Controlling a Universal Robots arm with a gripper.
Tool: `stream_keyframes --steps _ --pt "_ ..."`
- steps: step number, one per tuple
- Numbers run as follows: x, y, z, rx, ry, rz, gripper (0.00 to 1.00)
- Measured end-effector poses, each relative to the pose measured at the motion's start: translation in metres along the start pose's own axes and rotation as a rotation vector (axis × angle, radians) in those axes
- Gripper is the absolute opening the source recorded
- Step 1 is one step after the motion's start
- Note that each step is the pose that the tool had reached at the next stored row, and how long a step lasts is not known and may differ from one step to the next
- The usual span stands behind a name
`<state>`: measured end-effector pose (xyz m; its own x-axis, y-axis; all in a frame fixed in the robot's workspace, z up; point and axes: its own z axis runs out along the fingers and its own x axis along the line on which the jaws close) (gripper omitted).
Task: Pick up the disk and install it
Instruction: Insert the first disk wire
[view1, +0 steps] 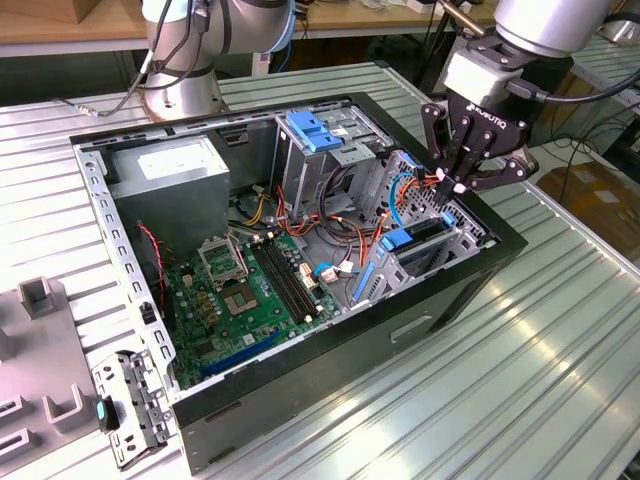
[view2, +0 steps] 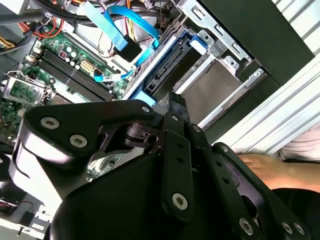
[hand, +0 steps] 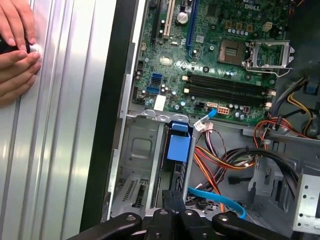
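**Item: disk** (hand: 179, 147). It stands on edge in a slot of the metal drive cage (hand: 140, 150), at the front corner of the open computer case (view1: 400, 330), toward the exterior view's right. Blue side rails and a blue tab show along its upper edge. Its labelled face is turned into the cage and hidden.

**Hand** (view1: 457, 184). It hangs directly over the disk's upper edge, with the fingers drawn together and nothing visible between them. In the exterior view the fingertips look just clear of the disk. In both wrist views the closed fingers line up with the blue rail.

**Step in hand (judgement).** Installing, late stage. The disk sits in its slot and is not held. Whether it is fully latched cannot be told.

**Next move calls for (judgement).** Any further seating would need a straight push along the rails. It would have to keep off the blue flat cable (view2: 112, 25) and the orange wires (hand: 215, 165) beside the cage.

**Around it.**
- A green circuit board (view1: 250, 290) lies on the case floor.
- A grey box (view1: 170, 190) sits in the far corner of the case.
- A light-blue bracket (view1: 315, 130) tops the tall bay.
- The case rests on a ribbed metal bench (view1: 520, 400).
- A person's hands (hand: 15, 45) rest on the bench just outside the case wall.

**Writing.**
- The grey box carries a white sticker (view1: 165, 163).
- Lettering shows on the hand's body and on the circuit board; it is not taken down here.
- The disk's own label is out of sight.
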<state>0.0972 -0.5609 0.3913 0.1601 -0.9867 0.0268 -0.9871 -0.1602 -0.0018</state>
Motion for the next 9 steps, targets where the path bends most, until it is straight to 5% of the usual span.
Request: stream_keyframes --steps 9 --pt "-0.0005 -0.0128 0.0000 0.0022 -0.0002 -0.081 0.11"
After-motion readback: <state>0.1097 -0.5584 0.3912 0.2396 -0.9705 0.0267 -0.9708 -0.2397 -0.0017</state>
